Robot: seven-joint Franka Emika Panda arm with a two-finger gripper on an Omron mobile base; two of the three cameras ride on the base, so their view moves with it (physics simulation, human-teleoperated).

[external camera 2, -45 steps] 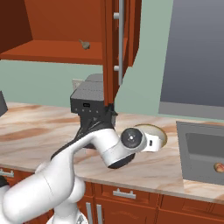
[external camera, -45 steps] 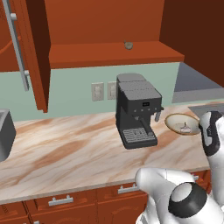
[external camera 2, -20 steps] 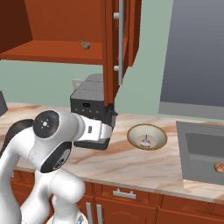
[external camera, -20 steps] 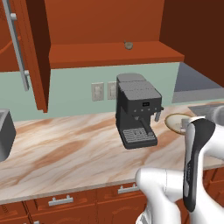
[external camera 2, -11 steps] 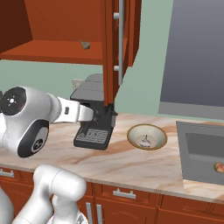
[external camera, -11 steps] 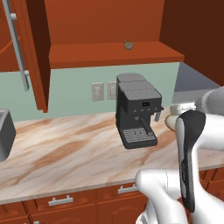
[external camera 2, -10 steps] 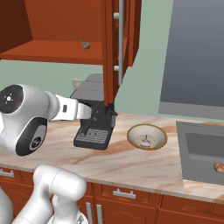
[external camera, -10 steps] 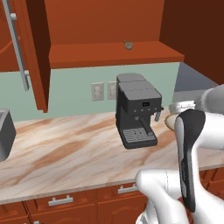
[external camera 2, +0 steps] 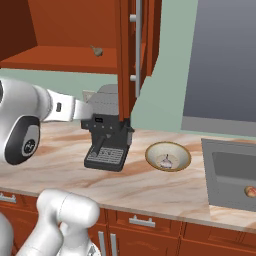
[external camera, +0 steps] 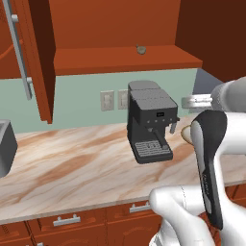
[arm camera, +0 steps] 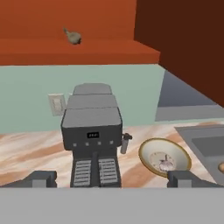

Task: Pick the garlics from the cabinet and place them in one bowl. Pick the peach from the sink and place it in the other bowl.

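In the bowl one pale garlic, grey garlic in cabinet, gripper spread wide, empty

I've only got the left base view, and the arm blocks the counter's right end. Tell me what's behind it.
Observer: A tan bowl stands right of the coffee machine, with one pale garlic in it.
Operator: Report on the sink.
Observer: The sink lies right of the bowl, and the peach sits in its basin.
Operator: Give me the gripper.
Observer: The gripper is open and empty, facing the coffee machine.
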